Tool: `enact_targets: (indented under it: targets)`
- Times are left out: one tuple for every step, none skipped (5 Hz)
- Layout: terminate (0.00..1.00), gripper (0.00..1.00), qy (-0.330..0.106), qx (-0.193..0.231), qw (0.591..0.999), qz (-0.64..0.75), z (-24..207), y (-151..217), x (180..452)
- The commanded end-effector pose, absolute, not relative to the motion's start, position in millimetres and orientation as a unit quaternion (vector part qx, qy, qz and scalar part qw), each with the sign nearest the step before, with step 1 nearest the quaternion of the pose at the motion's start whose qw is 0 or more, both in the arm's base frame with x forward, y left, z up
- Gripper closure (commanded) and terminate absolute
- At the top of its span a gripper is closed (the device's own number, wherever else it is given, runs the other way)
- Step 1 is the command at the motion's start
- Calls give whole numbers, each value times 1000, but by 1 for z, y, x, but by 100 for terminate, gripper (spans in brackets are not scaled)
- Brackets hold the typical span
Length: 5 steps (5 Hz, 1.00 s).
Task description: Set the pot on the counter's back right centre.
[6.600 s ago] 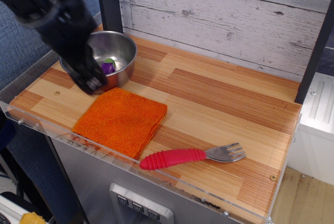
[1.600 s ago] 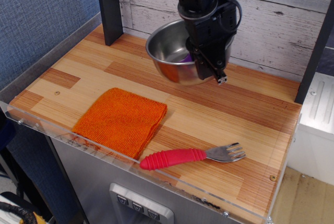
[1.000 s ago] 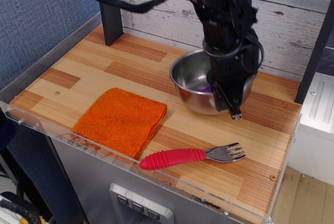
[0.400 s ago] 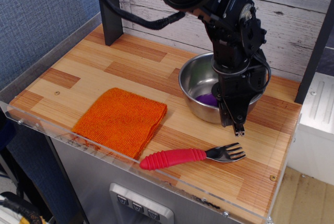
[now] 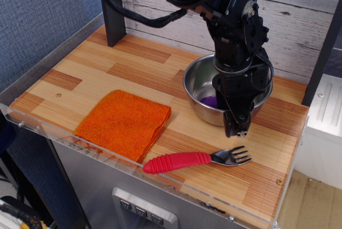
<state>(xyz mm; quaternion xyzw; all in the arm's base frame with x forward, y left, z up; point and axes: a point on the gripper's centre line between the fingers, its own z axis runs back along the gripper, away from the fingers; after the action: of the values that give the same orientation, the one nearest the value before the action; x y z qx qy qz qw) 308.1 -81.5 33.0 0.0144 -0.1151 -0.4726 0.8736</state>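
The shiny steel pot point(image 5: 206, 82) stands on the wooden counter point(image 5: 133, 69) at the back right, close to the plank wall. The purple toy eggplant point(image 5: 211, 101) lies inside it. My black gripper point(image 5: 236, 116) comes down from above onto the pot's front right rim. One finger point(image 5: 239, 122) hangs outside the wall and reaches down to the counter. The other finger is hidden inside the pot. The gripper is partly open at the rim.
A folded orange cloth point(image 5: 124, 122) lies at the front left. A fork with a red handle point(image 5: 195, 159) lies near the front edge, just below the gripper. A dark post point(image 5: 111, 7) stands at the back left. A clear acrylic rim point(image 5: 64, 138) runs along the front.
The pot was carried from the back left corner across to the back right and set down on the counter. Since the last frame the gripper shifted slightly left; the pot stayed put.
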Motion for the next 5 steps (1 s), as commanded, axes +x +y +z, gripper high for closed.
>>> enact_targets:
  targets:
    - [0, 0, -168, 21, 877, -450, 70, -74, 313]
    - [0, 0, -206, 12, 876, -436, 102, -69, 317]
    - [0, 0, -227, -9, 876, -426, 124, -63, 316]
    - [0, 0, -261, -31, 879, -397, 153, -50, 308]
    - [0, 0, -278, -12, 874, -397, 179, -45, 302]
